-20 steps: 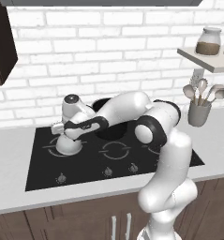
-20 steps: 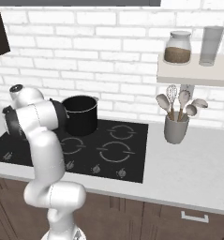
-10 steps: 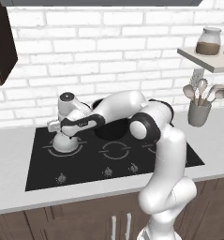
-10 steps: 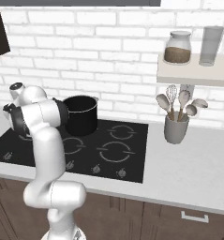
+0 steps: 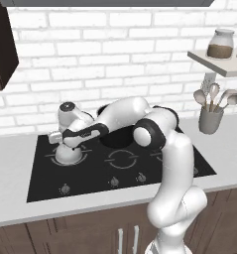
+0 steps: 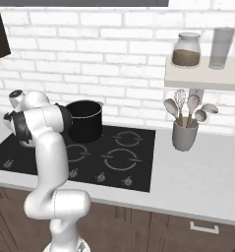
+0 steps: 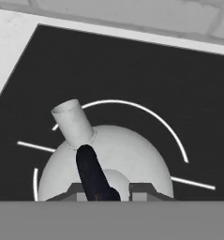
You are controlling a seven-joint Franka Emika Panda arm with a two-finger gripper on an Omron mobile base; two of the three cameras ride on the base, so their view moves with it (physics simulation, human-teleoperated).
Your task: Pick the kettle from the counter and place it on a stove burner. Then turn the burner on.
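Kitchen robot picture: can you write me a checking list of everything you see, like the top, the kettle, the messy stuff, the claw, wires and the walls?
Surface: pale counter with a black cooktop set in it.
Job's things: kettle over the front-left stove burner ring; whether it rests there, cannot tell.
Clutter: black pot on a back ring; utensil cup on the counter.
Claw: claw shut on the kettle's dark handle.
Cables: nothing seen.
Surroundings: white brick wall; shelf holding a jar and a glass.

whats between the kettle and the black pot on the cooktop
Bare black glass, crossed only by the robot's white arm above it. In the left base view the kettle sits on the front-left burner ring, and the black pot stands behind to its right.
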